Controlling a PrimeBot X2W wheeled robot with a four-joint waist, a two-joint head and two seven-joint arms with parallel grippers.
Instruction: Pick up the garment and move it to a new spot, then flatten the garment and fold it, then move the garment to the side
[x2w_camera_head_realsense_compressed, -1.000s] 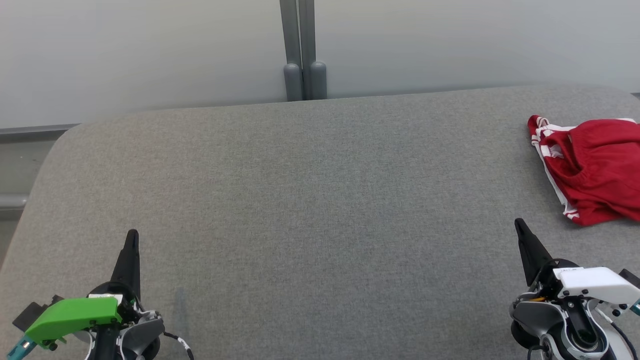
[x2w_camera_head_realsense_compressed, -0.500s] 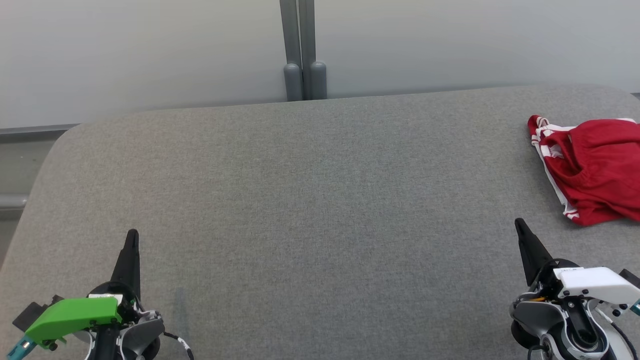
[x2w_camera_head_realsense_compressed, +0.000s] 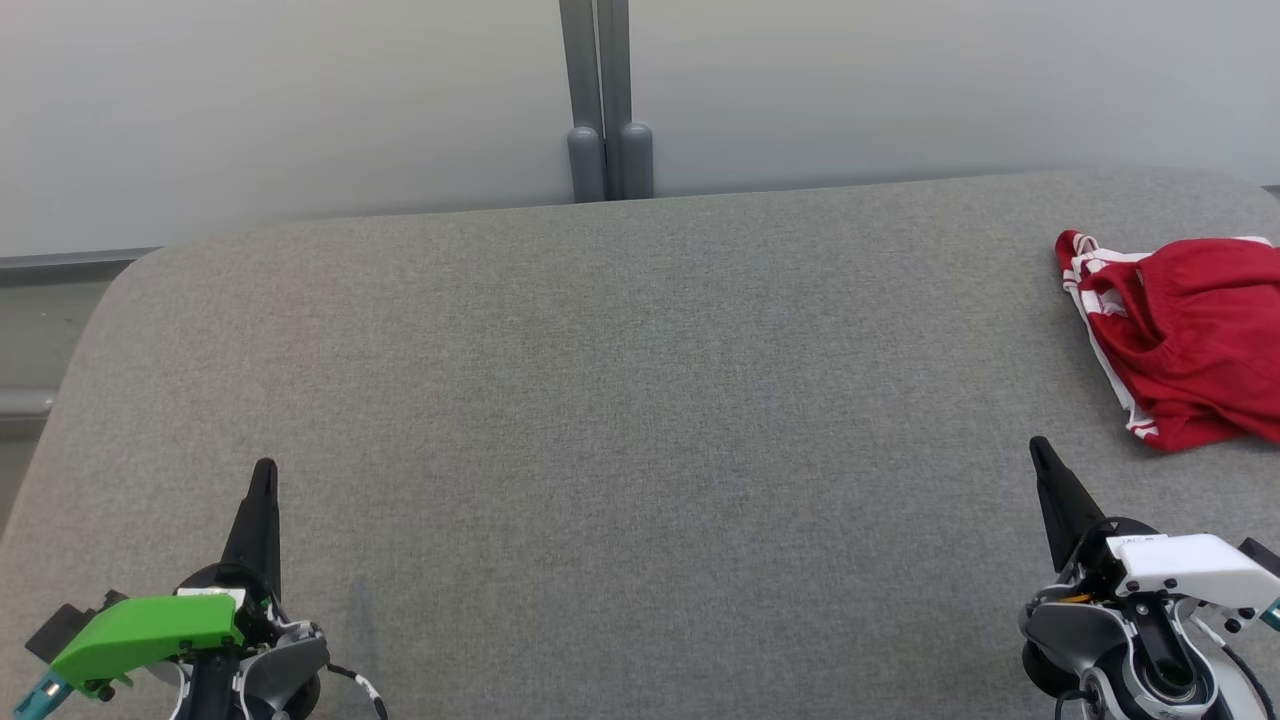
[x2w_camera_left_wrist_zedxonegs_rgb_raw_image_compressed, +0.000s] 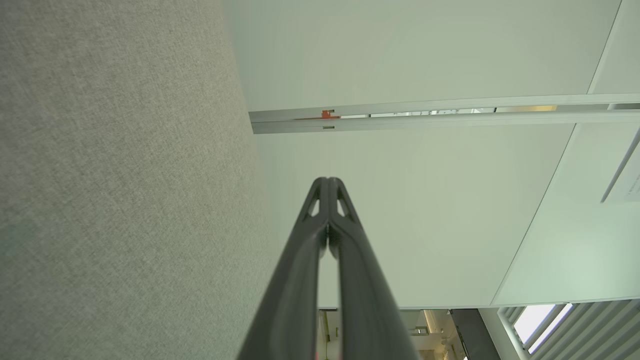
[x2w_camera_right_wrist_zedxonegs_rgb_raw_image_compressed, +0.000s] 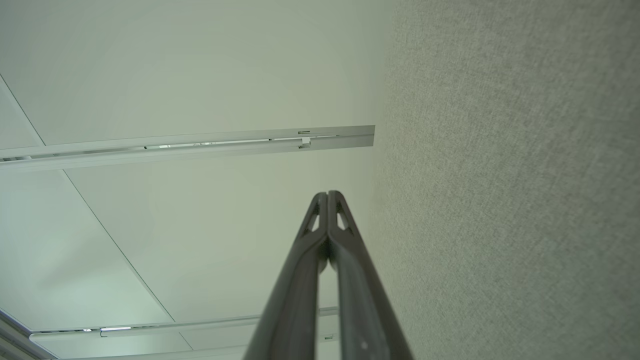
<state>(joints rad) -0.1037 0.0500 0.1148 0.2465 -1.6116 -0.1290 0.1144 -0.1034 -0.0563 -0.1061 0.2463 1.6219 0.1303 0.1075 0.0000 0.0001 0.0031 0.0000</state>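
**Operator:** In the head view, where is the garment?

**Observer:** You find the crumpled red fabric garment with white stripes (x2w_camera_head_realsense_compressed: 1185, 345) at the right edge of the frame. It lies on the grey woven table surface (x2w_camera_head_realsense_compressed: 640, 400), and the frame edge cuts part of it off. The left gripper (x2w_camera_head_realsense_compressed: 264, 468) is at the lower left and the right gripper (x2w_camera_head_realsense_compressed: 1040, 452) at the lower right. Both are apart from the garment, and the right one is nearer to it. A grey double post (x2w_camera_head_realsense_compressed: 605, 100) stands at the upper middle.

**Operator:** And the left wrist view?

**Observer:** There you see the left gripper clenched, tip against tip, with nothing held. The grey surface takes the left side of the frame, and a pale wall panel (x2w_camera_left_wrist_zedxonegs_rgb_raw_image_compressed: 425, 210) takes the right.

**Operator:** The right wrist view?

**Observer:** You see the right gripper also clenched tip to tip and empty. The grey surface is on the right side of the frame.
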